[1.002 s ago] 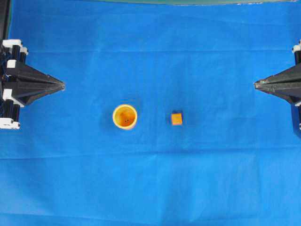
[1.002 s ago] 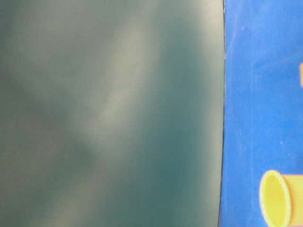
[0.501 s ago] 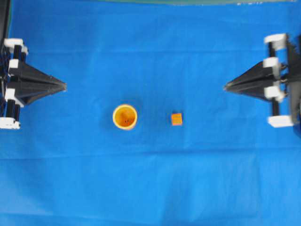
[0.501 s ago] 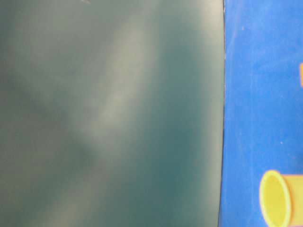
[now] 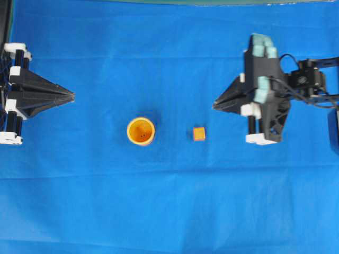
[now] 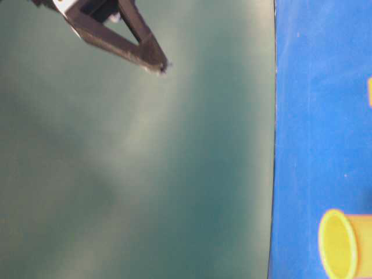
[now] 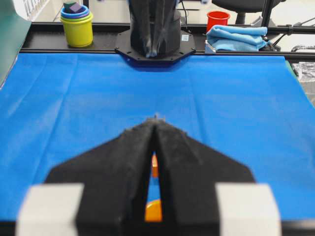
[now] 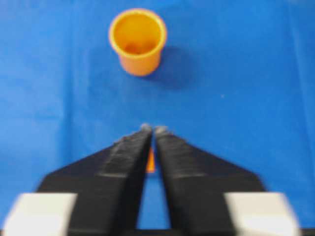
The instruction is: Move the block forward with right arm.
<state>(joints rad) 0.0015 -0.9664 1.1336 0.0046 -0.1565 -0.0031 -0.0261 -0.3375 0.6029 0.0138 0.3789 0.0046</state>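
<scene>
Overhead, the blue cloth (image 5: pixel 169 201) spans the table. The right arm (image 5: pixel 275 95) reaches in, its gripper (image 5: pixel 214 106) pinched to a point with only a slit between the fingers, holding nothing, well short of the block (image 5: pixel 199 133). The left gripper (image 5: pixel 71 96) sits parked, likewise closed and empty. The cup (image 5: pixel 141 130) stands upright beside the block, apart from it; two dark specks mark its floor, otherwise nothing in it. The block looks light, rigid and flat-sided, so it should slide on the cloth; the jaws would need to part to pinch two opposite faces.
</scene>
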